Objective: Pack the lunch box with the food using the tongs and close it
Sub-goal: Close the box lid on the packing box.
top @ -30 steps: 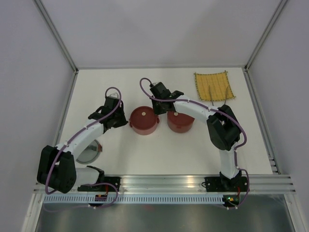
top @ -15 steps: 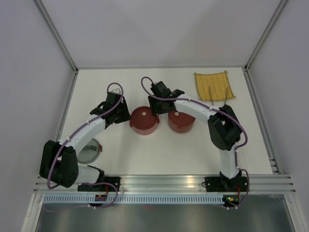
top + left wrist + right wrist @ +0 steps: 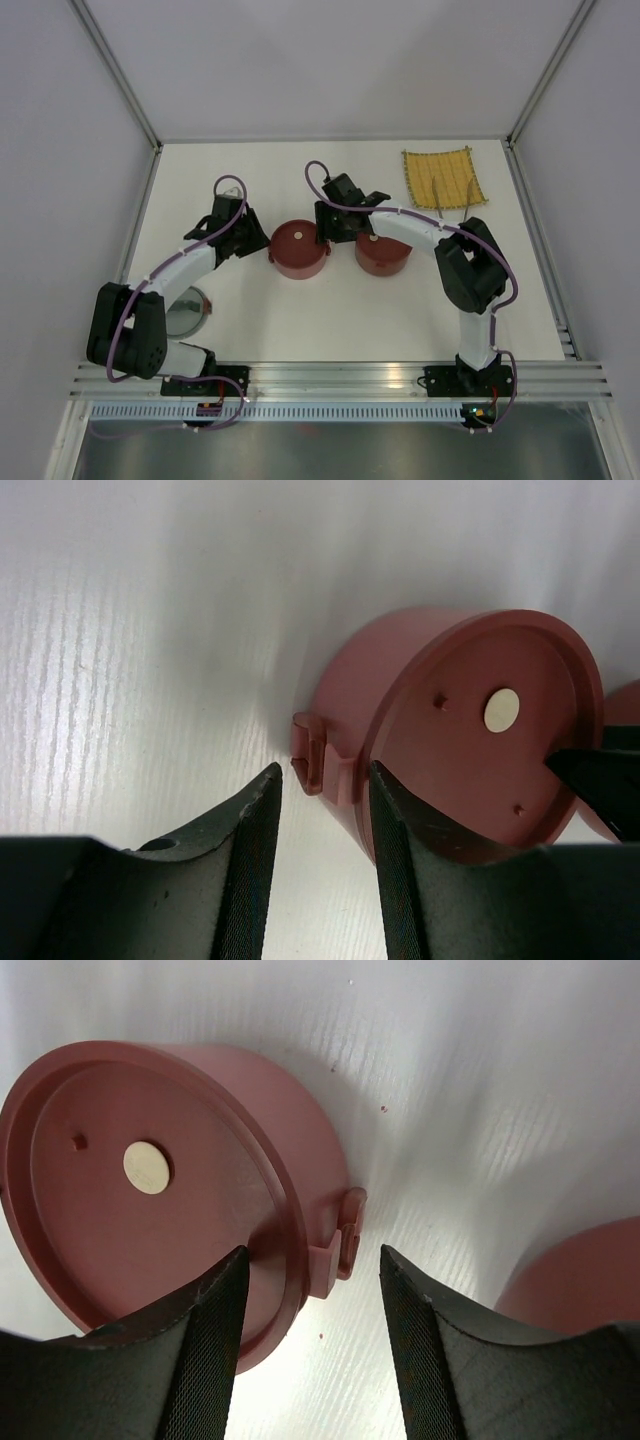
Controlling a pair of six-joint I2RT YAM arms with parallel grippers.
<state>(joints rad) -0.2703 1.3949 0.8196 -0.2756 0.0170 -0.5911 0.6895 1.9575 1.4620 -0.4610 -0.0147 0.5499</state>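
Red lunch box bowl [image 3: 297,250], lidded, parked on tabletop [image 3: 300,320], twin bowl [image 3: 382,254] just beside. Left gripper [image 3: 322,775] and right gripper [image 3: 315,1255] spread, nothing pinched, side tabs [image 3: 310,752] framed between jaws. Tabs best squeezed evenly, bowl kept level imo.

White table [image 3: 330,310], lidded red bowl [image 3: 298,250], second red bowl [image 3: 385,262] beside it, yellow mat [image 3: 443,178] far right
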